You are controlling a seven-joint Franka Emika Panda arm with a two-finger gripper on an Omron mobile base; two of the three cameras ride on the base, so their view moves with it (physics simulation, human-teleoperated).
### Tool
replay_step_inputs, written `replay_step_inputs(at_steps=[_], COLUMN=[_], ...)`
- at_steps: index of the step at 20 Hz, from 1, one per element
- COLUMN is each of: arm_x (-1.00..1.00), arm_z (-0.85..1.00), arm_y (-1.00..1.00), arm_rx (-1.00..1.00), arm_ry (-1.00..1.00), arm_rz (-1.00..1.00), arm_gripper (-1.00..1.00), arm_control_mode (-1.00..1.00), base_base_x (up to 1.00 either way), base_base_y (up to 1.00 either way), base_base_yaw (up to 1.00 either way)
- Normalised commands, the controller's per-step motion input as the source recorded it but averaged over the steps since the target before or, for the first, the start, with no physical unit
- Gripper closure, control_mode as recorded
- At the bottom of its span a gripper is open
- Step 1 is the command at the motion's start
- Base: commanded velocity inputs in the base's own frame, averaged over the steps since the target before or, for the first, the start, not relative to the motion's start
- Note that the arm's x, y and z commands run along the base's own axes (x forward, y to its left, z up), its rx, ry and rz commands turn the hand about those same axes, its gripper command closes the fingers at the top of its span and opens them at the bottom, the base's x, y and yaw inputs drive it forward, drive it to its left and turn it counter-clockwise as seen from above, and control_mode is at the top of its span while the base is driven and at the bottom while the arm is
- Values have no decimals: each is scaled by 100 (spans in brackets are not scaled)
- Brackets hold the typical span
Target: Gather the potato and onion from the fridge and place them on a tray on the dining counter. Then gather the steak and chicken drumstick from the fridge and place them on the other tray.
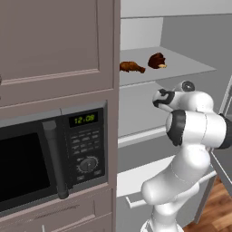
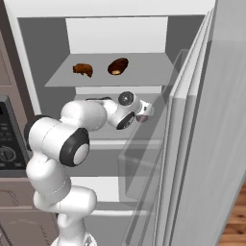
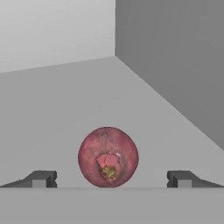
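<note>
I have the tall silver-grey fridge standing open in front of me, and everything below is placed against it. On its upper grey shelf lie the small orange-brown elongated chicken drumstick and, just beside it toward the door side, the dark reddish-brown rounded steak; the two are near each other but apart. My white arm reaches into the compartment one shelf below them. From the hand camera, the pincer has its two dark fingertips spread wide apart, holding nothing. Between them, on the grey shelf floor, sits a round reddish-purple onion with a rough pale patch facing me; it looks clear of both tips, though I cannot be sure from this angle. To the fridge's hinge-free side stands the brown cabinet with the black microwave.
</note>
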Motion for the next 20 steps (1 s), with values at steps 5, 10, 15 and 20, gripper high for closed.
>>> replay_step_inputs(at_steps=[5, 10, 15, 20], arm_x=[0, 17, 25, 26], arm_z=[-28, -16, -14, -11], arm_y=[0, 0, 0, -2], arm_rx=[0, 0, 0, 0], arm_ry=[0, 0, 0, 0], arm_rz=[0, 0, 0, 0], arm_gripper=[-100, -100, -100, -100], arm_control_mode=[-100, -100, -100, -100], base_base_x=[0, 0, 0, 0], base_base_y=[0, 0, 0, 0], base_base_yaw=[0, 0, 0, 0])
